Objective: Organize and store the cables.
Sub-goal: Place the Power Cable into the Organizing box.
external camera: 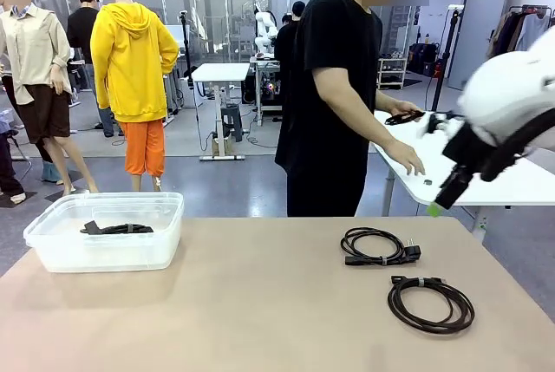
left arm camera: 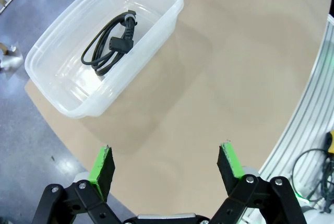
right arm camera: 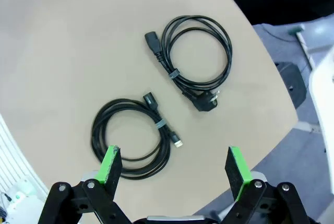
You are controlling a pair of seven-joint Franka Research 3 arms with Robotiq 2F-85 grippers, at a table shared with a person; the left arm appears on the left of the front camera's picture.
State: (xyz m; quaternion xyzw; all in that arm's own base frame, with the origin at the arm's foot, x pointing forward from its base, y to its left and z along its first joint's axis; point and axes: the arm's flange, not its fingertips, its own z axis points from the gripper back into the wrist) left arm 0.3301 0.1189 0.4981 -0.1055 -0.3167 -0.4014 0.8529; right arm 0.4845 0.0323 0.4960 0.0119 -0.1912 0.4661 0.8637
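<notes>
Two cables lie as tied black coils on the tan table's right side: one farther back [external camera: 379, 246] [right arm camera: 198, 57] and one nearer the front [external camera: 431, 301] [right arm camera: 130, 135]. A third cable [external camera: 117, 229] [left arm camera: 107, 44] rests inside the clear plastic bin [external camera: 52, 246] [left arm camera: 167, 12] at the left. My right gripper [external camera: 436, 205] [right arm camera: 170, 169] hangs open high above the two loose coils, holding nothing. My left gripper [left arm camera: 167, 164] is open and empty, above the table's edge near the bin.
A person in a black shirt [external camera: 334, 86] stands at the far side, turned toward a white side table [external camera: 512, 181], one hand [external camera: 408, 159] on it and a black cord [external camera: 403, 116] in the other. The table's middle [external camera: 260, 285] is bare.
</notes>
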